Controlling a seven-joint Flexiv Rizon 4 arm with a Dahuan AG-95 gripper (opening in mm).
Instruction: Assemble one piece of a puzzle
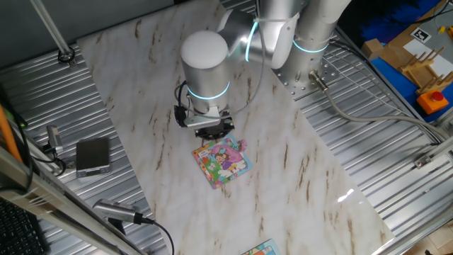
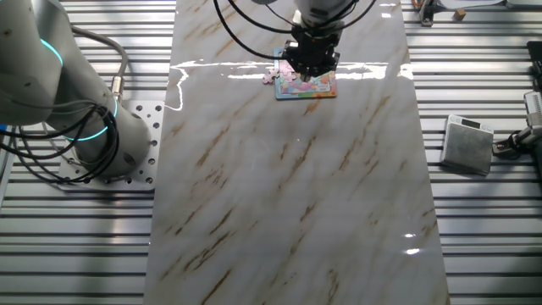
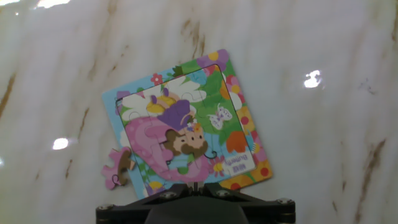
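One piece point(image 3: 118, 169) lies loose on the marble surface point(image 3: 323, 155), touching the left edge of the puzzle point(image 3: 189, 121), which sits tilted. The hand point(image 1: 212, 129) hovers low over the puzzle's near edge; its fingers are together. To do this well, I judge it should shift over the piece, line up with its outline, grip it lightly, then match its tab to the gap before pressing

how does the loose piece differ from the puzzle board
The piece is tiny and irregular in outline; the puzzle is far larger and square. The piece is mostly pink-purple; the puzzle has many colours with a cartoon figure. The piece lies outside the puzzle, at its edge. Both lie flat on the marble table.
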